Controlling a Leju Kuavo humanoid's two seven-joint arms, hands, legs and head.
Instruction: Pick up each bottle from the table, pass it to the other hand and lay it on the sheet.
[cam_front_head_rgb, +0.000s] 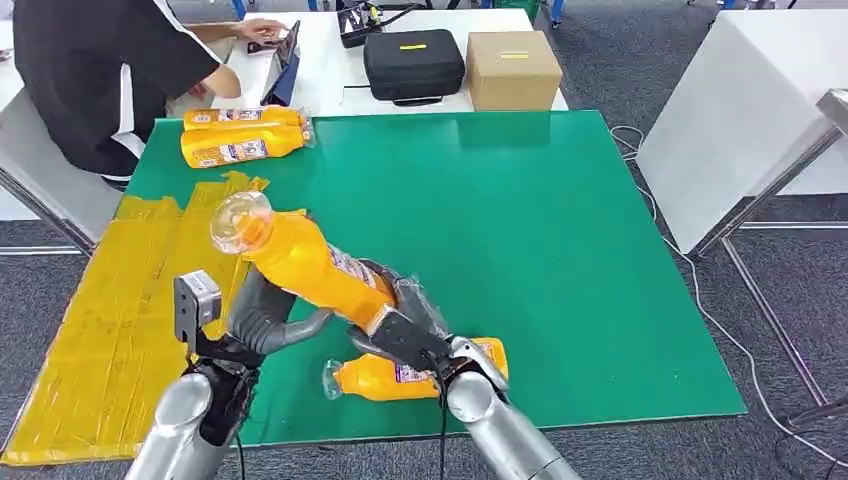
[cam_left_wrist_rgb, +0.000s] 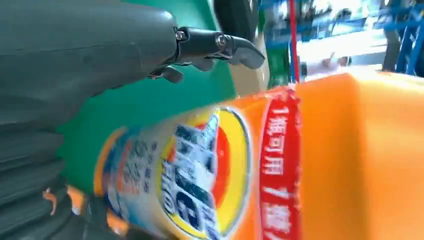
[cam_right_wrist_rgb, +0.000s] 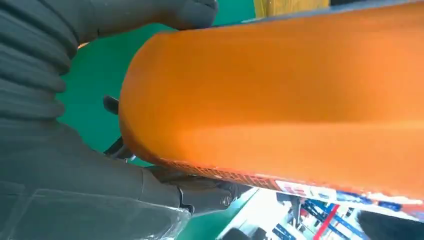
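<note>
The right hand (cam_front_head_rgb: 405, 335) grips the orange bottle (cam_front_head_rgb: 300, 260); the left hand (cam_front_head_rgb: 275, 315) is open beside it.

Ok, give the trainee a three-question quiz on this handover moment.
1. True or false: the raised bottle rests on the green mat.
2. How many orange bottles lie on the mat? A) one B) two C) three
3. Fill in: the yellow sheet lies along the robot's ____ side of the mat.

Key:
1. False. It is held in the air, gripped low down by the right hand, with the left hand close beside it.
2. C. A far pair lies by the seated person, and a near bottle by the right wrist.
3. Left.
</note>
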